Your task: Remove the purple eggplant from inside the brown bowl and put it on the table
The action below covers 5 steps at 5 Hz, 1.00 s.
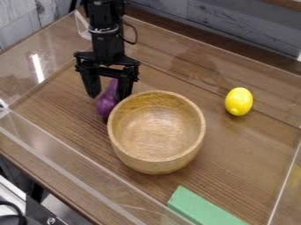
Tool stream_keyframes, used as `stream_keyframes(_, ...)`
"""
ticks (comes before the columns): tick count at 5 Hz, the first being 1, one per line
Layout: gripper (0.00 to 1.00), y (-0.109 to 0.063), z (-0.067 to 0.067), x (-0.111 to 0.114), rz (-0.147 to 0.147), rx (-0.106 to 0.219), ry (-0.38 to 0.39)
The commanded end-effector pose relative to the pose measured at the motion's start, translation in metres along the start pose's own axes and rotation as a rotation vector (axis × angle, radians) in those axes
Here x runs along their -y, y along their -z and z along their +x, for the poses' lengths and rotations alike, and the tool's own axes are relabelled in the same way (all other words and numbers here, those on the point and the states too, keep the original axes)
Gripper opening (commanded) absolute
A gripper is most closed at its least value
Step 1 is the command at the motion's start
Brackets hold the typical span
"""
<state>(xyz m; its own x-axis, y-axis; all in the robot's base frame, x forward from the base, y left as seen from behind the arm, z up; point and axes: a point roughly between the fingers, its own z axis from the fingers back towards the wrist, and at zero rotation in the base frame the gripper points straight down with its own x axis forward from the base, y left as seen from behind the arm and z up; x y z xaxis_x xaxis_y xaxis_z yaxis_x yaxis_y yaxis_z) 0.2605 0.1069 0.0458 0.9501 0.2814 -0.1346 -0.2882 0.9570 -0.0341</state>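
A: Eggplant [107,103] sits on the counter [235,145], just outside the bowl's [157,131] left rim, touching or nearly so.
B: And the gripper [106,88]?
A: Pointing straight down over it, jaws spread wide to either side of the eggplant, gripping nothing.
B: Anything else?
A: Lemon [238,101] well off to the right, green block [209,209] at the near edge.

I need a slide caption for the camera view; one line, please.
Open gripper straddles the eggplant on the table, beside the empty bowl.
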Motion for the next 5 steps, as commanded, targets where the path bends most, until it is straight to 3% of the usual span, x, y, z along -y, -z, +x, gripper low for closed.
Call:
stream_keyframes(1,1.00,-0.018,0.004,-0.007,0.015,0.070,-0.007)
stream_keyframes(5,1.00,0.010,0.006,-0.017,0.040,0.060,-0.024)
